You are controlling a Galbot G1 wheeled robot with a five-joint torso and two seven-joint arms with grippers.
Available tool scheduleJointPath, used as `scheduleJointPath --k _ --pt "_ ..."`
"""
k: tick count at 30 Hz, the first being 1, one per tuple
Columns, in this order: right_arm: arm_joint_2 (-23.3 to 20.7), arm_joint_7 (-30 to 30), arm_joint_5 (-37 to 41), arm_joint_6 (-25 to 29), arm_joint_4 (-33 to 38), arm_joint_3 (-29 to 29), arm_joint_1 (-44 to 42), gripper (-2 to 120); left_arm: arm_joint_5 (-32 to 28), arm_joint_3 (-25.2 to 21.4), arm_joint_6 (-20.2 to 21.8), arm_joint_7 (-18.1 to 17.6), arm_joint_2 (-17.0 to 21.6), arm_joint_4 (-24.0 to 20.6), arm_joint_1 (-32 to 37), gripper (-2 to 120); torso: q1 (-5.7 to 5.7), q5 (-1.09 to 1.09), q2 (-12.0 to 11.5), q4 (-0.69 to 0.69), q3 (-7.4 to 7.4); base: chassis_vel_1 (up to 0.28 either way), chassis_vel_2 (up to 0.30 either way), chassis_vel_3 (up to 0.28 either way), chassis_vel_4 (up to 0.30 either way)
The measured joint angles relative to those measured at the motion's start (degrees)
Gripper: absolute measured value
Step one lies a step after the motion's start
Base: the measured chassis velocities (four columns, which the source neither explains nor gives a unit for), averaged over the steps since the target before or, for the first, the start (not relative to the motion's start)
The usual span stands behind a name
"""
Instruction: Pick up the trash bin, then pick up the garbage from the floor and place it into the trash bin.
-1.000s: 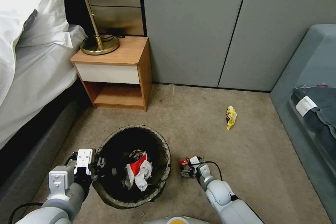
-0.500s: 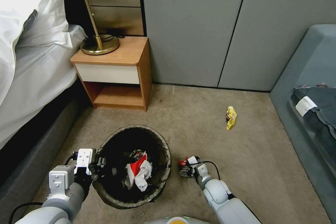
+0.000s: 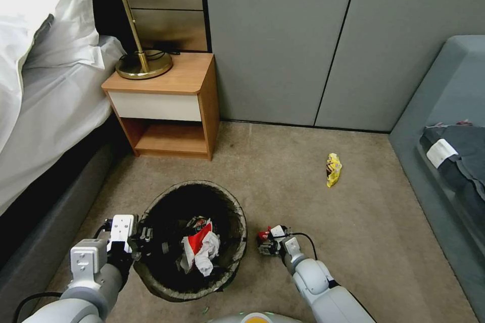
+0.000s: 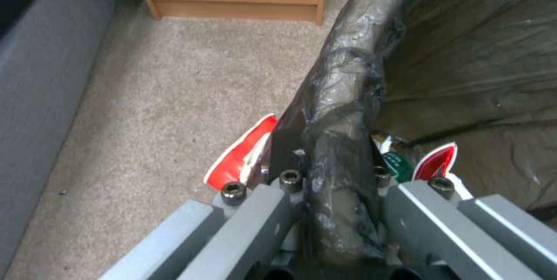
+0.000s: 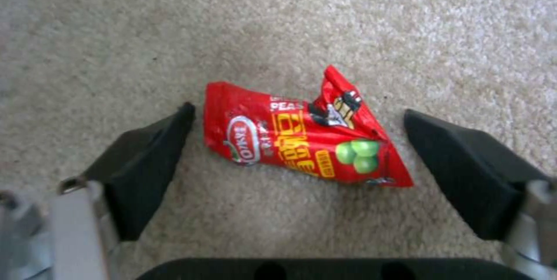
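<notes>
Moved since earlier: right tool's fingers have begun to close, the tool itself staying in place; bin, left tool and yellow wrapper lie as before.
Right tool: low over the carpet point(image 3: 283, 181), fingers point(image 5: 145, 162) apart, one on each side of a red snack packet point(image 5: 302, 145) lying flat, neither finger touching it.
Left tool: point(image 4: 342, 210) clamped on the bin's bag-covered rim, one finger outside, one inside.
Trash bin: point(image 3: 230, 202) on the carpet before the nightstand point(image 3: 169, 106), just beside the right tool; dark bag liner point(image 4: 464, 54) over its rim.
Inside the bin: red-white wrapper point(image 3: 198, 238) and crumpled white tissue point(image 3: 207, 255).
Yellow wrapper: point(image 3: 333, 169) on the carpet, well apart from both tools, near the grey wall panels.
</notes>
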Motion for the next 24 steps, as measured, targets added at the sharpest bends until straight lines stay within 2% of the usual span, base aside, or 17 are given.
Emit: scheduleJointPath --k 2,6,13,15,17,19,22,24 --pt "-0.02 0.09 0.01 0.50 0.20 0.05 -0.31 75 0.08 0.03 0.00 0.00 -0.06 0.00 0.03 1 0.00 0.01 0.00 0.01 0.00 0.000 0.000 0.000 0.000" --pt "-0.06 0.30 0.00 0.55 0.41 0.16 -0.51 67 0.16 0.06 0.00 0.00 -0.09 0.00 0.04 1 0.00 0.02 0.00 0.02 0.00 0.000 0.000 0.000 0.000" --pt "-0.49 0.30 0.02 0.14 1.19 0.49 -0.99 36 0.28 0.05 0.00 -0.01 -0.07 0.00 0.12 1 0.00 -0.02 0.00 0.00 0.01 0.000 0.000 0.000 0.000" --pt "-0.49 0.27 0.02 0.10 1.23 0.48 -1.00 35 0.28 0.05 0.00 -0.01 -0.07 0.00 0.13 1 0.00 -0.01 0.00 0.00 0.01 0.000 0.000 0.000 0.000" --pt "-0.53 0.23 0.02 -0.04 1.31 0.53 -1.00 22 0.29 0.05 0.00 -0.01 -0.08 0.00 0.12 1 0.00 -0.03 0.00 0.00 0.01 0.000 0.000 0.000 0.000" --pt "-0.53 0.22 0.02 -0.07 1.33 0.54 -1.00 19 0.29 0.06 0.00 -0.01 -0.09 0.00 0.12 1 0.00 0.00 0.00 0.00 0.01 0.000 0.000 0.000 0.000" --pt "-0.62 0.24 0.02 -0.18 1.37 0.59 -1.01 3 0.38 0.07 0.00 -0.01 -0.16 0.00 0.09 1 0.00 -0.03 0.00 -0.02 0.01 0.000 0.000 0.000 0.000" --pt "-0.63 0.24 0.02 -0.19 1.38 0.59 -1.01 0 0.40 0.08 0.00 -0.01 -0.18 0.00 0.09 1 0.00 -0.03 0.00 -0.02 0.01 0.000 0.000 0.000 0.000"
